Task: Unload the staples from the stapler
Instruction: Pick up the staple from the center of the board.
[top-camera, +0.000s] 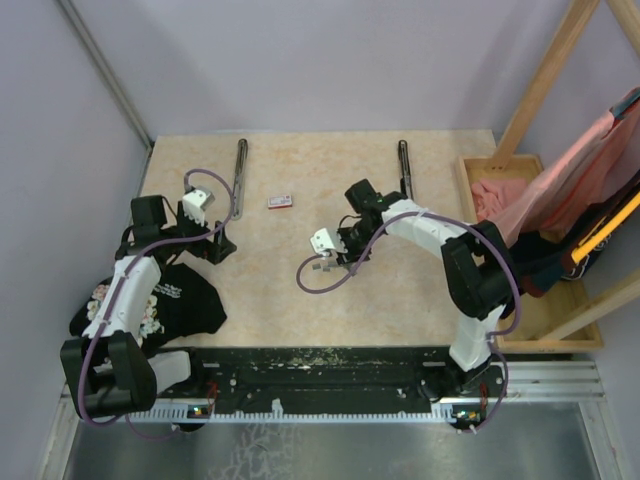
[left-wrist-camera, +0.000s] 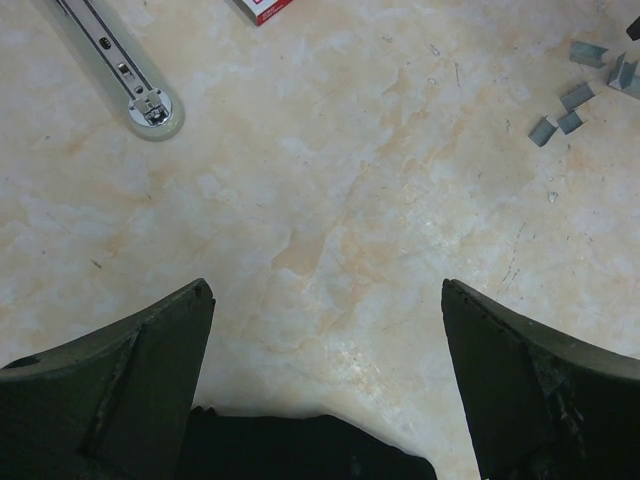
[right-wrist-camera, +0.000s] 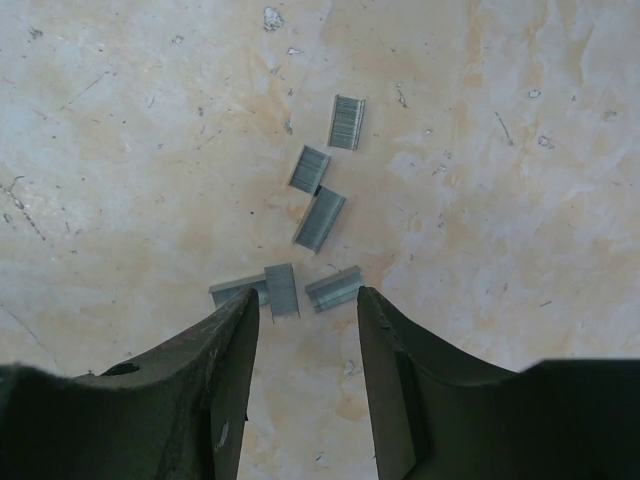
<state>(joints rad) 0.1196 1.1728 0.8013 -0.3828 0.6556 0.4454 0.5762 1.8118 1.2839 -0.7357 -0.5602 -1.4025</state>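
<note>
Six staples (right-wrist-camera: 320, 219) lie loose just beyond the right pincer (right-wrist-camera: 307, 297), narrowly parted and empty; the left pincer (left-wrist-camera: 327, 287) gapes wide.

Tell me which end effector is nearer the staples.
Right. The right end effector is directly at the staples, almost touching the nearest ones; the left end effector is far off to their left, by the black cloth.

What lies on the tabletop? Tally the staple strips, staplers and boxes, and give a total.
Staple strips: 6
Staplers: 2
Red-and-white box: 1
Total: 9
</note>
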